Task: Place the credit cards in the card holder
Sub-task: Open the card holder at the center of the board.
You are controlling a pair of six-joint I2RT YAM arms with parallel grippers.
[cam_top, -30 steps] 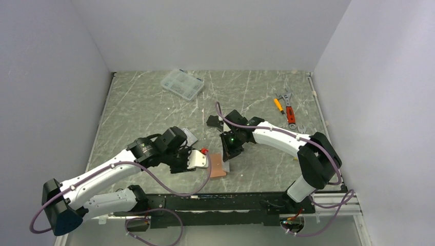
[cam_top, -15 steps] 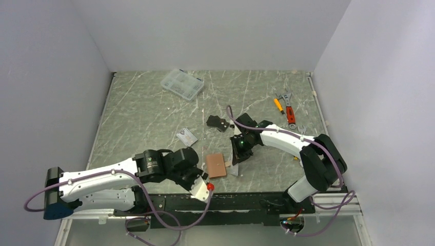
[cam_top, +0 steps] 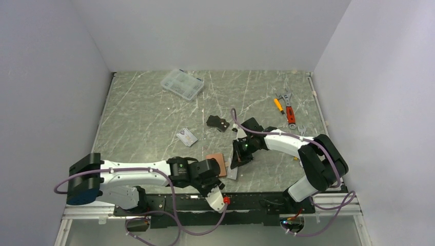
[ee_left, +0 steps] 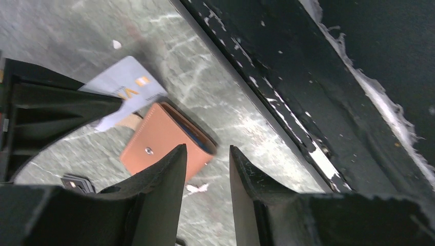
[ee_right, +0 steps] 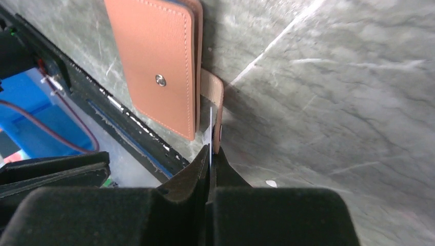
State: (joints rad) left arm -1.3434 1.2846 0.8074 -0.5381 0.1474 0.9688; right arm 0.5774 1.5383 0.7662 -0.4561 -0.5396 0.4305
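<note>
Card holder (ee_right: 154, 61) lies by the table's (cam_top: 143, 113) near edge, inside unseen; right end effector (ee_right: 210, 154) pinches a silver card (ee_left: 125, 84) at its tab (ee_right: 213, 97); left end effector (ee_left: 206, 151) spread, empty.

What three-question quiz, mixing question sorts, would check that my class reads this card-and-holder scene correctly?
1. True or false: the left jaws grip the holder.
2. What do the right jaws pinch? A wrench; B silver card; C screwdriver.
3. Fill in: the clear box lies near the table's ___ edge.
Key: 1 false, they stand open and empty; 2 B; 3 far.
</note>
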